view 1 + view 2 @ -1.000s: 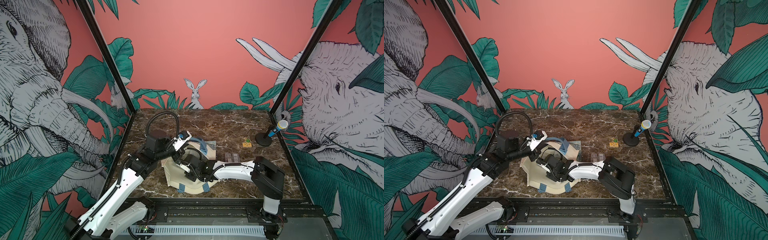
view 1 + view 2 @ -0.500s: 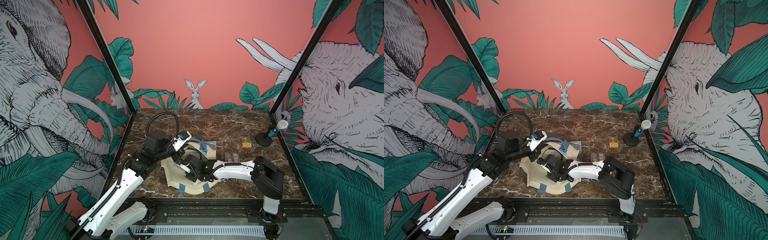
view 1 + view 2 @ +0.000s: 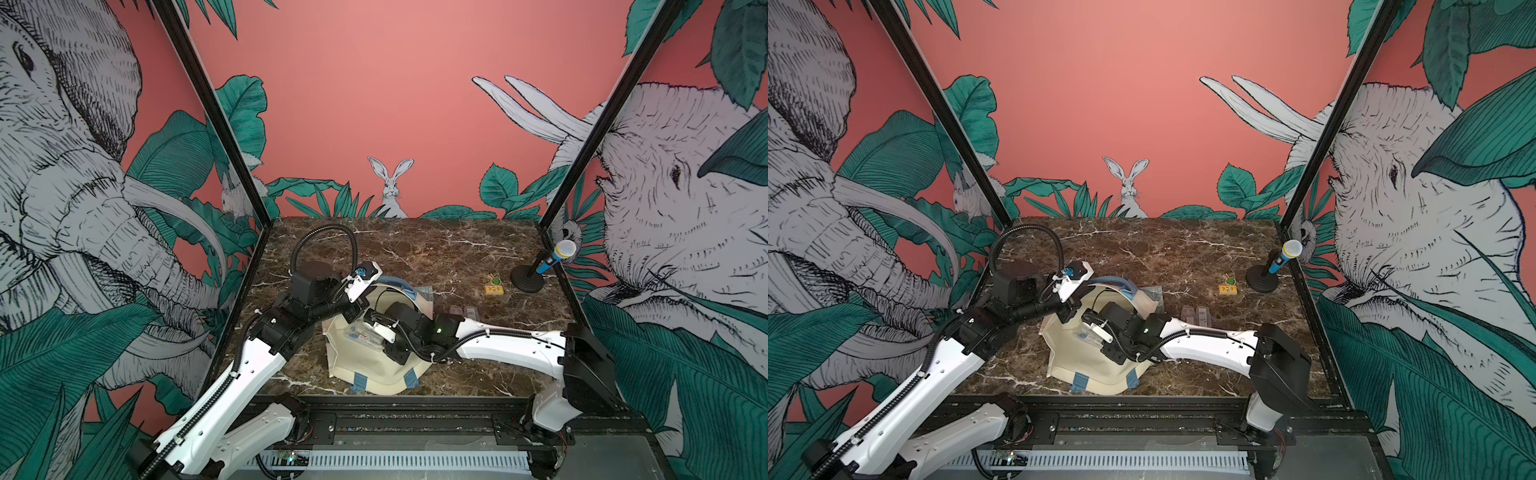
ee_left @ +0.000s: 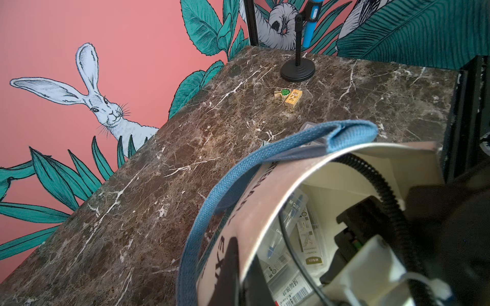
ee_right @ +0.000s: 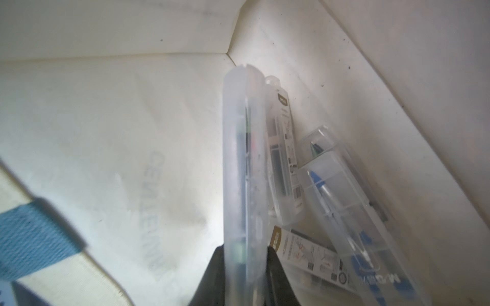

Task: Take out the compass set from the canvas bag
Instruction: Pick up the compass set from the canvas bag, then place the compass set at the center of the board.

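The cream canvas bag (image 3: 365, 370) (image 3: 1088, 370) lies on the marble table with its mouth held open, its blue handle (image 4: 238, 174) arching over the rim. My left gripper (image 3: 356, 316) (image 4: 245, 251) is shut on the bag's upper rim, one finger on each side of the cloth. My right gripper (image 3: 368, 332) (image 5: 245, 265) reaches inside the bag and is shut on a translucent compass set case (image 5: 244, 159), seen edge on and tilted up from the bag's floor. More clear cases (image 5: 358, 225) (image 4: 289, 249) lie beneath it in the bag.
Two clear cases (image 3: 463, 312) lie on the table just right of the bag. Small wooden blocks (image 3: 494, 289) and a microphone on a round black stand (image 3: 528, 282) sit at the back right. A flat grey packet (image 3: 424, 294) pokes out behind the bag.
The right arm has moved up and to the right in the top views; the left arm holds its place at the bag.
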